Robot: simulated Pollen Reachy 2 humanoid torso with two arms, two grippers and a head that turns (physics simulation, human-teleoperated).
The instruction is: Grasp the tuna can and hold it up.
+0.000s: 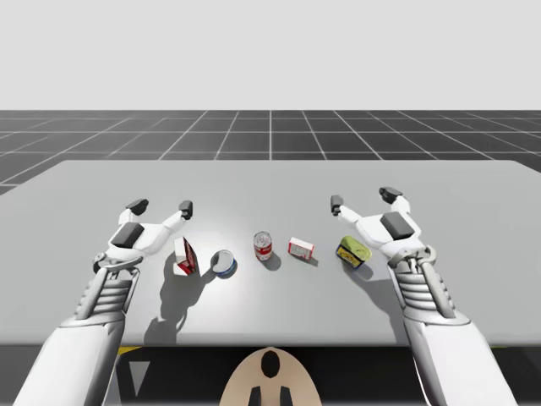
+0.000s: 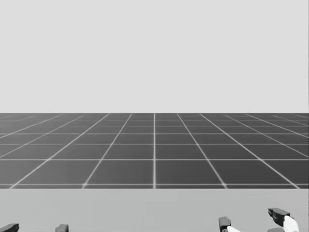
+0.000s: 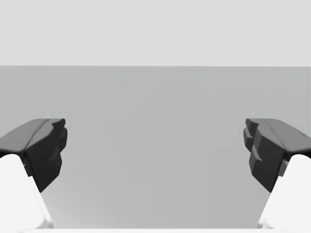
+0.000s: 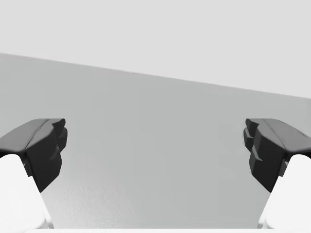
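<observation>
The grey table (image 1: 270, 182) spreads wide in front of me, and both my arms reach in over its near edge. My left arm (image 1: 101, 296) comes in on one side and my right arm (image 1: 423, 292) on the other, well apart, with a row of small things between them.

My left gripper (image 1: 161, 206) is released. In the left wrist view its dark fingers (image 3: 41, 145) stand wide apart with bare tabletop ahead of them. My right gripper (image 1: 363, 199) is likewise spread wide and holds nothing, with plain table ahead of it too.

In the row, the tall red-and-white box (image 1: 185, 256) stands nearest my left hand, on the near side of it. At the other end, a yellow-and-green tin (image 1: 353, 252) lies just beside my right wrist. Near the middle, a red-and-white can (image 1: 263, 245) stands upright, and a small red-and-white box (image 1: 300, 248) lies between it and the tin.

The tuna can (image 1: 223, 263), low and round with a blue side, sits on the table just beside the tall box, between it and the upright can. It looks tipped on its edge, though I cannot be sure from the high view. Neither gripper touches it.
</observation>
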